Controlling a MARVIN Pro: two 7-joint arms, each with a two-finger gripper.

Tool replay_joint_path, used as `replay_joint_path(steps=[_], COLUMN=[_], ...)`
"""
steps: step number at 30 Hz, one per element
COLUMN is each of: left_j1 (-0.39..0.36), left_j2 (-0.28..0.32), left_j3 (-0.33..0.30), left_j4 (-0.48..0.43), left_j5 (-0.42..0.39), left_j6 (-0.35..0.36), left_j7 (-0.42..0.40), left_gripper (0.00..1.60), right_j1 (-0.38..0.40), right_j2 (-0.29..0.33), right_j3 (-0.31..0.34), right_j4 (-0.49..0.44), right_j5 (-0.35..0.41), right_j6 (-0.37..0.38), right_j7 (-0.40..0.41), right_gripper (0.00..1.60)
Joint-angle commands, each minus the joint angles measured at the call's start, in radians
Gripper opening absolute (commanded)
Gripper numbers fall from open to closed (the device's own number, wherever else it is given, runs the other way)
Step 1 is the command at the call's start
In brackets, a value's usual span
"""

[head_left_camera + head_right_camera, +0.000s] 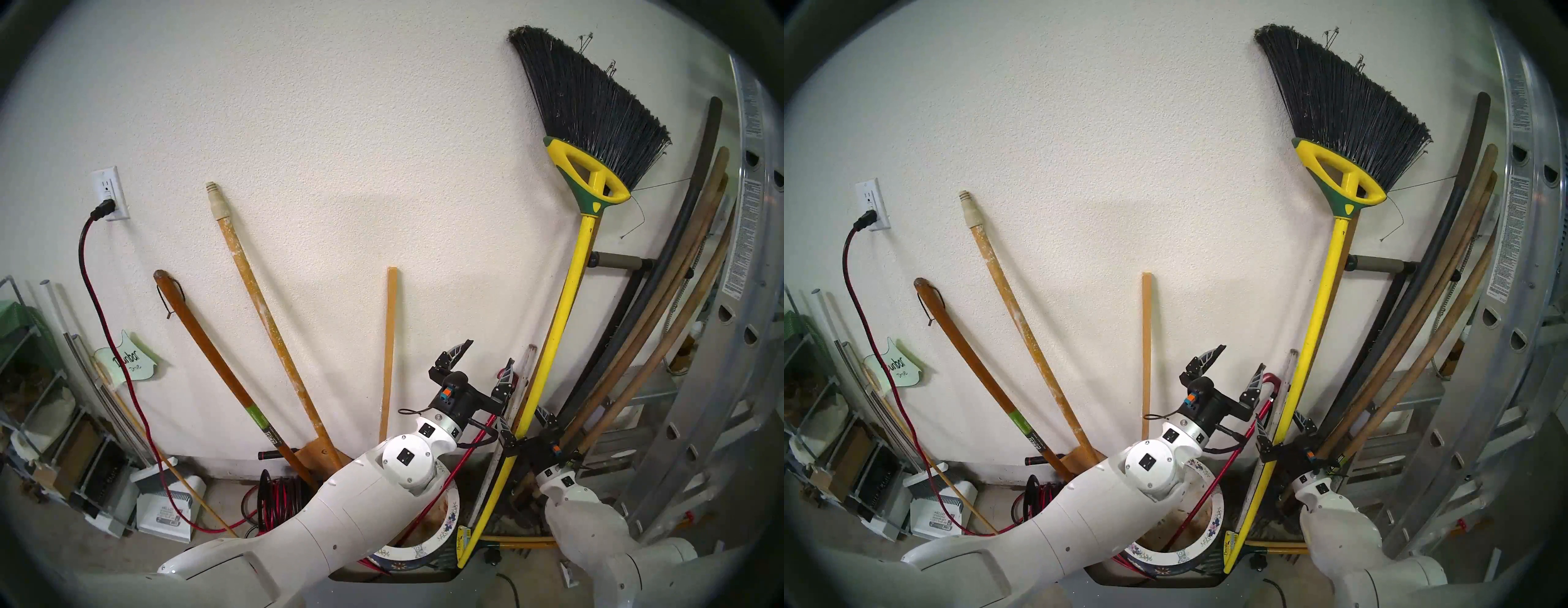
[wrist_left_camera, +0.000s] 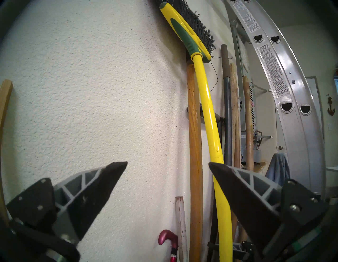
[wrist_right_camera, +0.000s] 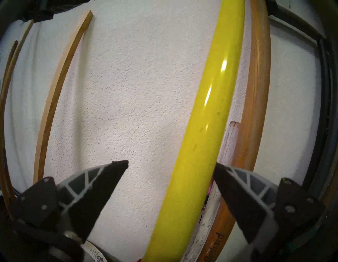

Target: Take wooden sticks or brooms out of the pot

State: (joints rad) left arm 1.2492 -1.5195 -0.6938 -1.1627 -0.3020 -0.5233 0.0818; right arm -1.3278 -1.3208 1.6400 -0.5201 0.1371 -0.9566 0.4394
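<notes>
Broom [image 1: 564,297] leans against the wall outside the pot [image 1: 441,535], its yellow handle between your right gripper's [image 3: 170,164] spread jaws, ungripped. Your left gripper [image 1: 488,361] hangs empty, jaws spread. Pole [image 1: 263,305] leans leftward, slat [image 1: 389,339] stands nearly upright.

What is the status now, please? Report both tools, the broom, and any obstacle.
Left tool open, empty. Right tool open, broom handle between its fingers, ungripped, leaning on wall outside the pot. Red cane in pot.
</notes>
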Motion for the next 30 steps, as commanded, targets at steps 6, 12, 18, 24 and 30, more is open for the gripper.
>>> replay_joint_path(steps=[6,12,18,24,30], left_j1=[0.03,0.045,0.062,0.079,0.093], left_j2=[0.03,0.047,0.066,0.077,0.087], left_j3=[-0.001,0.0,-0.001,0.002,0.004], left_j4=[-0.077,-0.108,-0.142,-0.163,-0.18], left_j5=[-0.006,-0.007,-0.005,-0.002,0.002], left_j6=[0.001,0.001,0.001,-0.003,-0.007], left_j7=[0.002,0.005,0.01,0.017,0.024], left_gripper=[1.6,1.6,1.6,1.6,1.6], right_j1=[-0.127,-0.183,-0.235,-0.298,-0.341], right_j2=[-0.03,-0.051,-0.066,-0.088,-0.111], right_j3=[0.033,0.065,0.084,0.105,0.124], right_j4=[-0.177,-0.281,-0.38,-0.477,-0.535], right_j5=[-0.043,-0.036,-0.015,-0.013,-0.026], right_j6=[0.03,0.016,0.023,0.026,0.024], right_j7=[-0.116,-0.156,-0.157,-0.187,-0.22], right_gripper=[1.6,1.6,1.6,1.6,1.6])
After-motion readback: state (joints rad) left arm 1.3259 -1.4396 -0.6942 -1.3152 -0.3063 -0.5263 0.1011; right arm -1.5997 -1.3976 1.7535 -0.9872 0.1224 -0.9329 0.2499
